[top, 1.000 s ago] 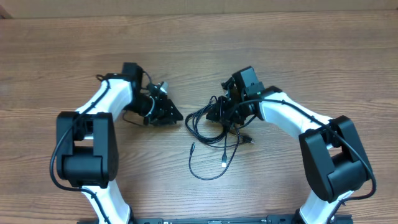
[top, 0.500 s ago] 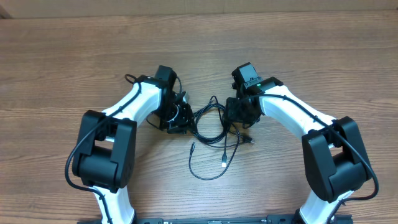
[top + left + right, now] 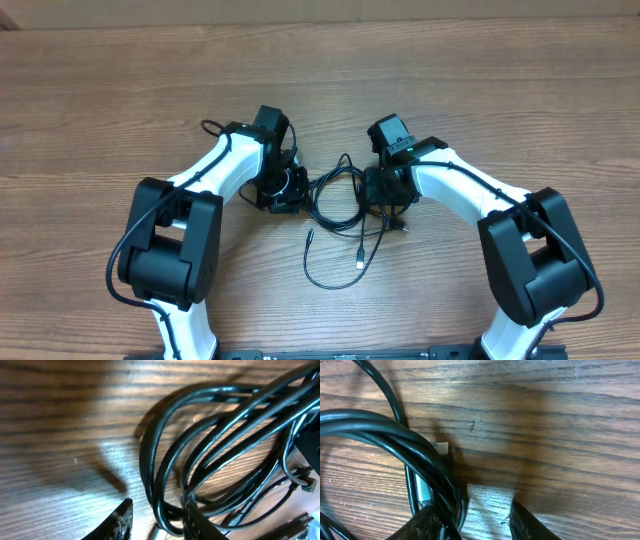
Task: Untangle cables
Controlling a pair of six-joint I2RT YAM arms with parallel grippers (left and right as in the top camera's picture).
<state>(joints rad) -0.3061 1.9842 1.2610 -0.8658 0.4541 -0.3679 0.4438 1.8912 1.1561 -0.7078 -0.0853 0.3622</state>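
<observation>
The cables (image 3: 338, 198) lie in a black tangle at mid-table, with two loose plug ends (image 3: 359, 262) trailing toward the front. My left gripper (image 3: 291, 190) sits at the tangle's left edge. In the left wrist view, its jaws (image 3: 157, 526) are open and straddle several looped strands (image 3: 165, 475) that rest against the right finger (image 3: 200, 525). My right gripper (image 3: 385, 192) is at the tangle's right edge. Its jaws (image 3: 480, 522) are open over bare wood, with strands (image 3: 395, 435) and a silver plug (image 3: 422, 492) lying beside the left finger (image 3: 427, 525).
The wooden table (image 3: 500, 80) stretches out on all sides of the tangle. A thin cable loop (image 3: 330, 280) lies toward the front between the two arm bases. Both white arms angle inward from the front corners.
The left arm has swung right to the tangle's left edge. The right gripper's jaws have widened, and it has shifted slightly right.
</observation>
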